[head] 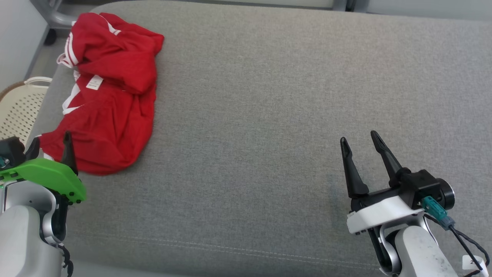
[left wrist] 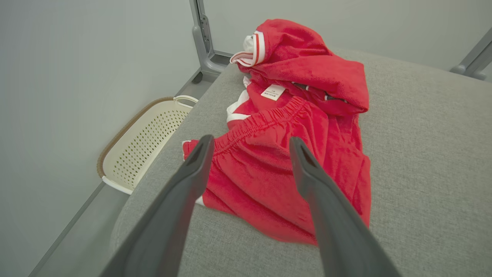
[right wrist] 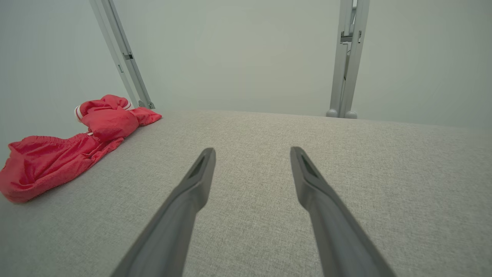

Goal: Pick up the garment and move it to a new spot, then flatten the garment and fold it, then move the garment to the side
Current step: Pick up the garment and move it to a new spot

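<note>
A red garment (head: 109, 96) with white trim and a white label lies crumpled at the far left of the grey cushioned surface (head: 269, 115). My left gripper (head: 52, 142) hovers open over the garment's near edge, nothing between its fingers. In the left wrist view the garment (left wrist: 292, 127) spreads out just beyond the open left gripper (left wrist: 250, 144), its elastic waistband across its middle. My right gripper (head: 359, 138) stands open at the lower right, far from the cloth. The right wrist view has the garment (right wrist: 73, 146) off to the left of the open right gripper (right wrist: 251, 152).
A cream perforated laundry basket (head: 21, 105) sits on the floor beside the surface's left edge, also seen in the left wrist view (left wrist: 146, 144). Grey metal frame posts (right wrist: 346, 57) rise behind the far edge. A pale wall closes off the left side.
</note>
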Available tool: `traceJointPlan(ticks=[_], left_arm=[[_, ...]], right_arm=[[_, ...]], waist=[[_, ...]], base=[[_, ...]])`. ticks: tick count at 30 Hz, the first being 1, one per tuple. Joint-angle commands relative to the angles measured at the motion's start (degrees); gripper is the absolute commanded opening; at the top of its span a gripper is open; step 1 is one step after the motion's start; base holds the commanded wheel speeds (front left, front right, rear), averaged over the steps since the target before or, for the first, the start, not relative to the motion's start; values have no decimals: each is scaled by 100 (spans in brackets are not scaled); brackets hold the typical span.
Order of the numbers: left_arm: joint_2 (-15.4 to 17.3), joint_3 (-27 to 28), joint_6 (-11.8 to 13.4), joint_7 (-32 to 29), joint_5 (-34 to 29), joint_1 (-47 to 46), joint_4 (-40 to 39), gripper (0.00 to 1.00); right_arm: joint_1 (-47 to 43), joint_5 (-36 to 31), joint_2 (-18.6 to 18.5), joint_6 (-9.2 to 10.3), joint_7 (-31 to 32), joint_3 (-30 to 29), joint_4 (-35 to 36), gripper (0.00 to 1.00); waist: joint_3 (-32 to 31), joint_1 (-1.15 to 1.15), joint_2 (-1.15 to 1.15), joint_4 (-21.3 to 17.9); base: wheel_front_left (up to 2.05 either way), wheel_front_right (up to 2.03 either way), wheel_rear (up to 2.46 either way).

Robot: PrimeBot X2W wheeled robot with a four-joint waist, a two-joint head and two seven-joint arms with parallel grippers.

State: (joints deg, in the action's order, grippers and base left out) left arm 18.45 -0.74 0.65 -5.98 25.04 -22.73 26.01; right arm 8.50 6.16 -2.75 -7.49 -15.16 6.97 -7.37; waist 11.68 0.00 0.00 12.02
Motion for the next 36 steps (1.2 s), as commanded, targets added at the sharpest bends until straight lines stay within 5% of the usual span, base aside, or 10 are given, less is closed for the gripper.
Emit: traceJointPlan(ticks=[1,9,16,25,26,30,36], left_arm=[[-1,8,-13,-9,47,-205,141,100],[42,96,-33,-161,233,-653,756,100],[207,174,289,-840,325,-882,1237,100],[244,329,192,-1120,646,-998,1345,100],[238,344,185,-1145,675,-997,1385,86],[209,376,209,-1110,763,-977,1493,6],[215,389,41,-859,832,-879,1342,0]], right_arm=[[125,-60,-24,0,-12,21,21,100],[328,-133,-23,0,-12,78,46,100],[445,-154,-24,0,-12,107,93,100],[635,-115,-24,0,-12,232,49,100],[641,-110,-24,0,-12,244,36,100],[688,-114,-24,0,-12,260,8,100],[671,-65,-24,0,-12,168,-13,100]], waist=[[466,0,0,-374],[822,0,0,-523],[1025,0,0,-576],[1247,0,0,-702],[1255,0,0,-719],[1263,0,0,-780],[1151,0,0,-811]], base=[[0,0,0],[0,0,0],[0,0,0],[0,0,0],[0,0,0],[0,0,0],[0,0,0]])
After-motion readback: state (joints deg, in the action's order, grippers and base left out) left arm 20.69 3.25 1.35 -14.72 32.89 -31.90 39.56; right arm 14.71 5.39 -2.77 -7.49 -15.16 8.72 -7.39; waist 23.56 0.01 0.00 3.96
